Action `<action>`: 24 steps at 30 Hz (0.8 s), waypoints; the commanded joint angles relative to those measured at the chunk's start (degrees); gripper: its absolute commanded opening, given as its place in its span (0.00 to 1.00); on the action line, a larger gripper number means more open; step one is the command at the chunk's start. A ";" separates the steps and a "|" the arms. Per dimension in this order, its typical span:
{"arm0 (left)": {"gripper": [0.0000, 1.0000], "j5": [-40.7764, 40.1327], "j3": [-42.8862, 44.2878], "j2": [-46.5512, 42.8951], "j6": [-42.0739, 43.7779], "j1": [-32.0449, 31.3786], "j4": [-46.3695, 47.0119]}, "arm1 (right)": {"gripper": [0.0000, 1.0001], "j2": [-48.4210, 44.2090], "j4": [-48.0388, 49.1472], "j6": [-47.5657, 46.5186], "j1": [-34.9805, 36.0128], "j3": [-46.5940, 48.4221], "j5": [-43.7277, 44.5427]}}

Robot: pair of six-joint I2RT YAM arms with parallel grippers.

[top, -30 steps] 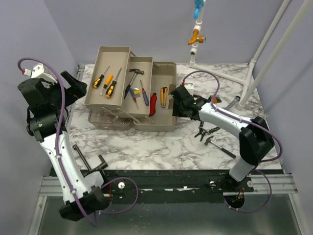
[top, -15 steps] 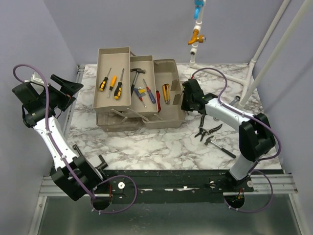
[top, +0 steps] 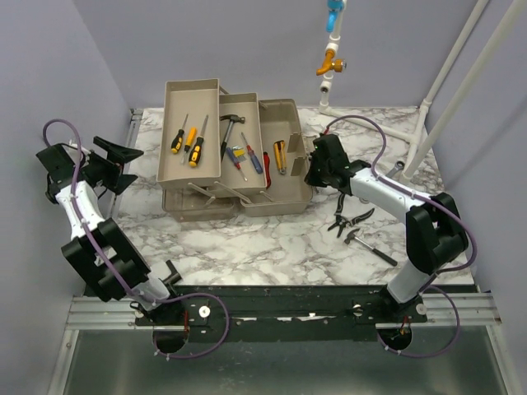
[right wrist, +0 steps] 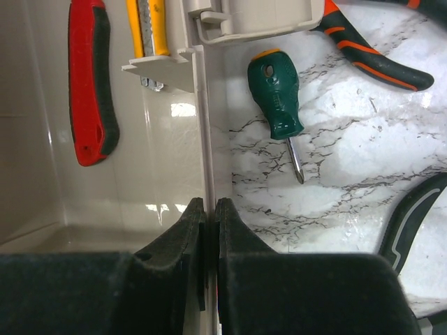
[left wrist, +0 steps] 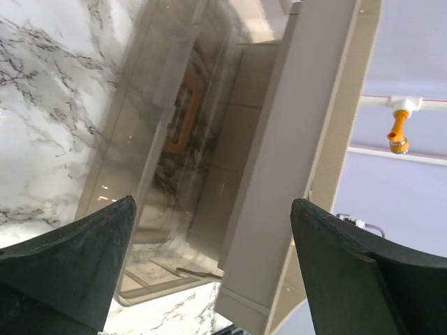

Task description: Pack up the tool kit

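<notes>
seen from above, the left claw (top: 134, 164) is held wide open near the left edge of the table (top: 247, 239), with nothing in it. the tool kit box (top: 280, 207) is found at 3 o'clock from it, near but not touched. the box is set in the middle of the table, its trays (top: 193, 95) are spread open to the left, and its long side is laid from 12 to 6 o'clock. the right claw (right wrist: 209, 204) is shut tight on the right wall of the box, so the box lies at 9 o'clock from this claw. a green screwdriver (right wrist: 276, 87) is seen on the table just beside that wall, and pliers (top: 350, 220) and a small hammer (top: 369, 245) are left at 5 o'clock from the claw. these loose tools are nearer to the right arm, so they are likely meant to be picked up by it. compared with a second ago, the box is moved a little toward 3 o'clock, the right claw is now closed on the wall, and the left arm is dropped lower.
</notes>
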 commanded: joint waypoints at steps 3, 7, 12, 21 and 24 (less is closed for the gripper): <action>0.90 -3.86 3.94 6.68 5.77 -1.81 -5.58 | 0.03 -2.01 1.71 0.11 -1.73 -2.94 0.03; 0.86 -10.90 8.41 11.12 14.26 -5.80 -13.35 | 0.03 -1.96 2.44 0.16 -1.73 -3.87 -1.65; 0.71 -12.66 7.07 12.97 18.72 -9.09 -12.15 | 0.03 -2.37 2.91 -0.37 -1.73 -4.24 -2.85; 0.55 -18.44 5.09 13.86 24.95 -13.95 -10.79 | 0.02 -2.82 2.91 -0.95 -1.73 -4.60 -2.41; 0.52 -19.76 4.73 13.85 25.63 -15.16 -10.52 | 0.02 -2.91 2.84 -1.01 -1.73 -4.73 -2.63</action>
